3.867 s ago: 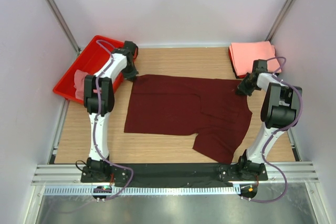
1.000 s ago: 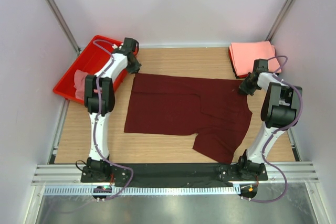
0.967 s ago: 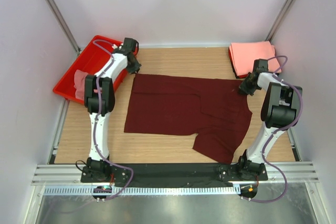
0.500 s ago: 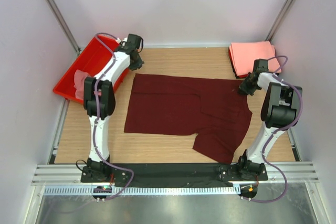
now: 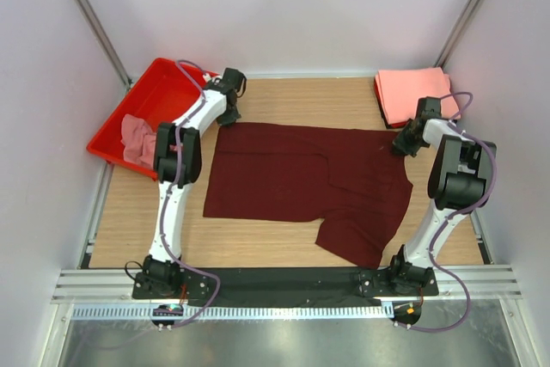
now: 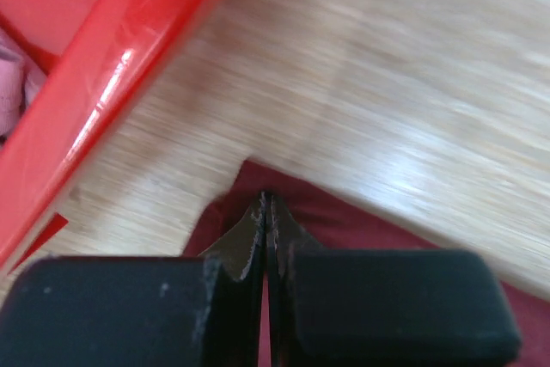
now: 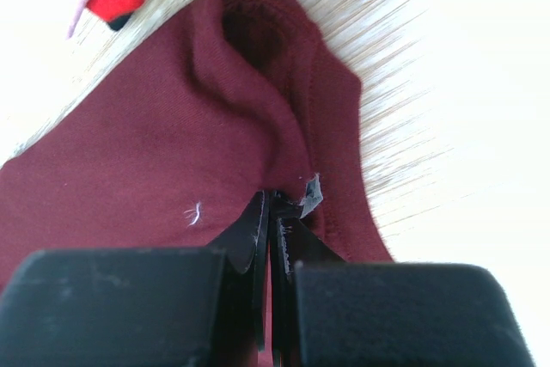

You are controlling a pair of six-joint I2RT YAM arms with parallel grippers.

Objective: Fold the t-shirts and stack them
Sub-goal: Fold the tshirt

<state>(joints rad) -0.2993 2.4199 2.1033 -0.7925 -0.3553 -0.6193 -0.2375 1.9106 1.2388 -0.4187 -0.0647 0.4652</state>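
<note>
Top external view: the maroon t-shirt (image 5: 301, 174) lies spread flat across the middle of the counter (image 5: 301, 96), one sleeve pointing toward the near edge. We note the left pincer (image 5: 229, 116) at the shirt's far-left corner and the right pincer (image 5: 401, 146) at its far-right edge.

Left wrist view: fingers (image 6: 249, 238) pressed together, tips at the shirt corner. We cannot tell whether cloth is caught between them.

Right wrist view: tips closed, pinching a raised fold of maroon cloth beside a hem.

The salmon-pink t-shirts (image 5: 417, 92) sit stacked at the counter's far-right corner. The red tray (image 5: 159, 83) at the far-left corner holds a crumpled dusty pink t-shirt (image 5: 133, 133).
</note>
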